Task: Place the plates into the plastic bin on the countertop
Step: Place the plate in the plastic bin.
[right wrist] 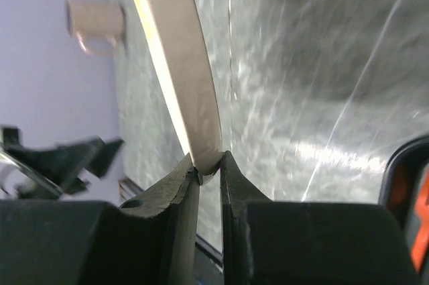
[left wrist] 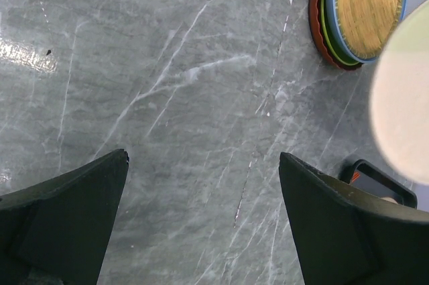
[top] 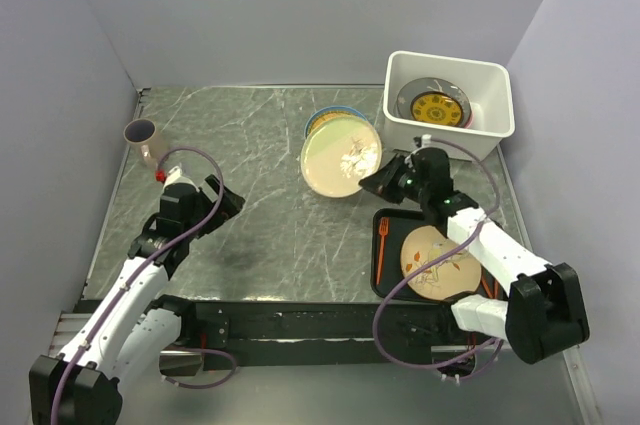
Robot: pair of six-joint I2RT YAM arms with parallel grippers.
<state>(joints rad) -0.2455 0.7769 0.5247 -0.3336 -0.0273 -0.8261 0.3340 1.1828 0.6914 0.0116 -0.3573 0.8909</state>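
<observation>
Pinching the pale yellow-green round plate (top: 340, 157) by its rim, your right gripper (right wrist: 208, 164) holds it tilted above the marble-look countertop (top: 250, 175), short of the white plastic bin (top: 450, 135). Carry it clear over the near wall before lowering; your left gripper (left wrist: 204, 157) hangs open.

This is a robot test cell dressed as a kitchen: plain lilac panels (top: 300, 5) box in a marble-look countertop (top: 260, 235), a left arm (top: 150, 265) and a right arm (top: 500, 265) with trailing cables are bolted to a black rail (top: 300, 320), and stacked plates (top: 325, 123), a mug (top: 143, 137) and a white plastic bin (top: 445, 137) sit on the surface.
</observation>
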